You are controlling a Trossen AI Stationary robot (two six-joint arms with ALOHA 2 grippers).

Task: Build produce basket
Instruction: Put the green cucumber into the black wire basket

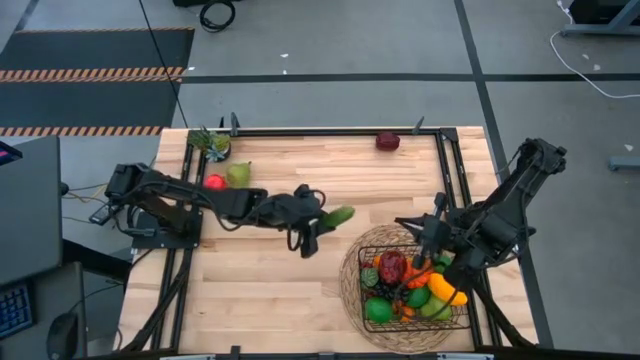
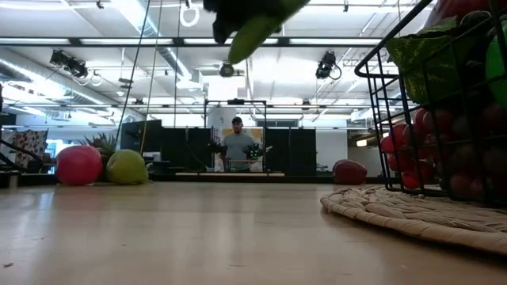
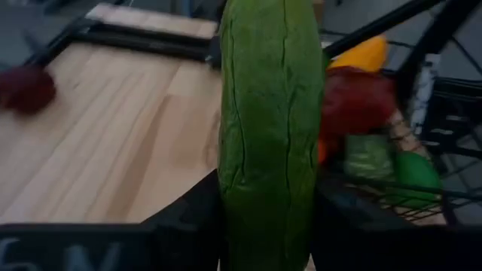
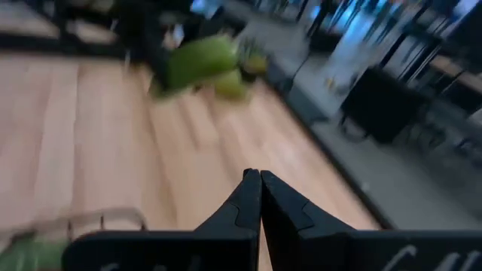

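1. The left arm is stretched out low from its base at the counter's (image 1: 300, 290) left edge toward the basket (image 1: 370, 255), its forearm lying nearly level above the wood.
2. The left hand (image 1: 322, 222) is closed on a green cucumber (image 1: 339, 215), which is held clear of the counter, between the counter's middle and the basket; in the low view the cucumber (image 2: 257, 32) hangs tilted, high above the surface.
3. In the left wrist view the cucumber (image 3: 267, 128) stands lengthwise between the two dark fingers (image 3: 188, 218), with the basket (image 3: 444, 98) and its produce just behind it.
4. The basket rests on a round woven mat (image 1: 350, 290) near the counter's right front corner and is filled with produce (image 1: 415, 285): red, orange, yellow, green and dark pieces.
5. The right arm is folded back above the counter's right edge, and the right hand (image 1: 433, 238) hovers at the far rim of the basket.
6. The right hand (image 4: 260, 197) is empty, its two fingers pressed together, as the right wrist view shows.
7. Well apart from the basket, a red fruit (image 1: 214, 182), a green pear (image 1: 238, 174) and a small potted plant lie near the counter's far left corner.
8. A dark red fruit (image 1: 388, 141) lies at the counter's far edge, beyond the basket.
9. A person (image 2: 237, 145) is seen in the room behind the counter.
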